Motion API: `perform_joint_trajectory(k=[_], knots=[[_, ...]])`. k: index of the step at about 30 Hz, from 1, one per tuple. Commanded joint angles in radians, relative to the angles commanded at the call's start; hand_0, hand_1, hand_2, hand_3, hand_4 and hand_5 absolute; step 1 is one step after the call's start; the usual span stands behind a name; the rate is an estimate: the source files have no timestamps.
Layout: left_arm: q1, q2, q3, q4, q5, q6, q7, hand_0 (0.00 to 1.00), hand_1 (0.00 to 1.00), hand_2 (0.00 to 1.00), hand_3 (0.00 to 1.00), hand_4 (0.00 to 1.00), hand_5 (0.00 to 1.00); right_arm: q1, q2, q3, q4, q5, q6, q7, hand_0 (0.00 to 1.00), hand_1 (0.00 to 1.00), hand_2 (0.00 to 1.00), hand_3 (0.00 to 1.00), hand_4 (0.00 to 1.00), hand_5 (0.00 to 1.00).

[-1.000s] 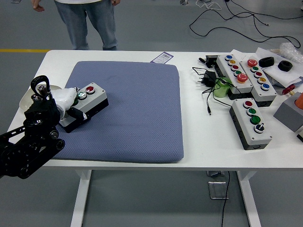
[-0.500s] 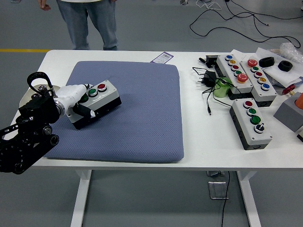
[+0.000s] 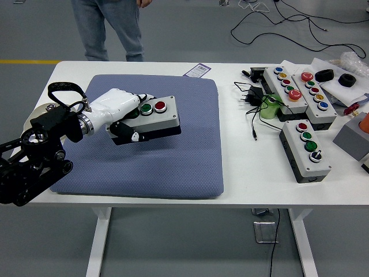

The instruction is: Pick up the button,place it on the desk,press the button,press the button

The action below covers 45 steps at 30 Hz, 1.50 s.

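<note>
- Left hand (image 3: 124, 115) grips the button box (image 3: 154, 117) from its 9 o'clock end, fingers curled under and over it
- Box sits over the blue mat (image 3: 173, 156), green and red buttons facing up
- More button boxes (image 3: 305, 150) lie at 3 o'clock on the table (image 3: 242, 179)
- Person (image 3: 112, 26) stands at 12 o'clock
</note>
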Motion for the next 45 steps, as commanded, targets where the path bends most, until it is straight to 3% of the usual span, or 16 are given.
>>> perform_joint_trajectory(k=[5, 12, 14, 15, 20, 21, 26, 27, 32, 33, 41, 45], knots=[[-0.014, -0.016, 0.024, 0.035, 0.005, -0.036, -0.036, 0.235, 0.229, 0.291, 0.299, 0.377, 0.002, -0.001, 0.0, -0.001, 0.0, -0.003, 0.001, 0.0, 0.711, 0.71, 0.764, 0.708, 0.39, 0.2], [-0.014, -0.05, 0.047, 0.106, 0.042, -0.054, -0.039, 0.241, 0.234, 0.292, 0.304, 0.386, 0.002, 0.0, 0.0, -0.002, 0.0, -0.007, 0.003, 0.0, 0.711, 0.71, 0.764, 0.708, 0.39, 0.2], [-0.013, -0.054, 0.049, 0.115, 0.046, -0.062, -0.036, 0.241, 0.234, 0.292, 0.304, 0.386, 0.002, 0.0, 0.0, 0.0, 0.0, -0.009, 0.003, 0.0, 0.711, 0.71, 0.764, 0.708, 0.39, 0.2], [-0.012, -0.056, 0.048, 0.119, 0.048, -0.064, -0.036, 0.278, 0.294, 0.331, 0.341, 0.399, 0.002, 0.0, 0.0, 0.0, 0.0, -0.01, 0.003, 0.0, 0.712, 0.708, 0.764, 0.706, 0.389, 0.198], [-0.008, -0.058, 0.048, 0.121, 0.088, -0.059, -0.031, 0.278, 0.294, 0.331, 0.341, 0.399, 0.002, 0.0, 0.0, 0.001, 0.0, -0.012, 0.003, 0.0, 0.712, 0.708, 0.764, 0.706, 0.389, 0.198], [-0.007, -0.058, 0.048, 0.119, 0.107, -0.057, -0.029, 0.492, 0.58, 0.64, 0.691, 0.511, 0.002, 0.0, 0.0, 0.001, 0.0, -0.013, 0.003, 0.0, 0.711, 0.708, 0.764, 0.706, 0.388, 0.195], [0.0, -0.05, 0.031, 0.105, 0.135, -0.058, -0.01, 0.492, 0.58, 0.64, 0.691, 0.511, 0.002, 0.0, -0.001, 0.005, 0.0, -0.021, 0.004, 0.0, 0.711, 0.708, 0.764, 0.706, 0.388, 0.195], [0.001, -0.048, 0.028, 0.102, 0.134, -0.058, -0.005, 0.733, 0.883, 0.91, 0.901, 0.943, 0.212, 0.0, -0.001, 0.005, 0.0, -0.021, 0.004, 0.001, 0.713, 0.708, 0.763, 0.705, 0.388, 0.197], [0.007, -0.035, 0.005, 0.076, 0.097, -0.109, 0.004, 0.733, 0.883, 0.91, 0.901, 0.943, 0.212, 0.001, -0.002, 0.006, 0.0, -0.02, 0.003, 0.001, 0.713, 0.708, 0.763, 0.705, 0.388, 0.197], [0.009, -0.033, 0.0, 0.071, 0.088, -0.123, 0.003, 0.978, 0.998, 0.998, 0.988, 0.998, 0.386, 0.001, -0.002, 0.006, 0.0, -0.019, 0.003, 0.001, 0.712, 0.706, 0.763, 0.705, 0.387, 0.196], [0.024, -0.025, -0.027, 0.064, 0.009, -0.141, 0.004, 0.998, 0.998, 0.998, 0.998, 0.998, 0.42, 0.001, -0.003, 0.006, 0.0, -0.022, 0.004, 0.001, 0.712, 0.706, 0.762, 0.704, 0.387, 0.197], [0.061, -0.007, -0.119, 0.0, -0.004, -0.173, 0.013, 0.998, 0.998, 0.998, 0.998, 0.998, 0.449, 0.002, -0.002, 0.006, 0.0, -0.018, 0.003, 0.003, 0.712, 0.706, 0.76, 0.701, 0.385, 0.195]])
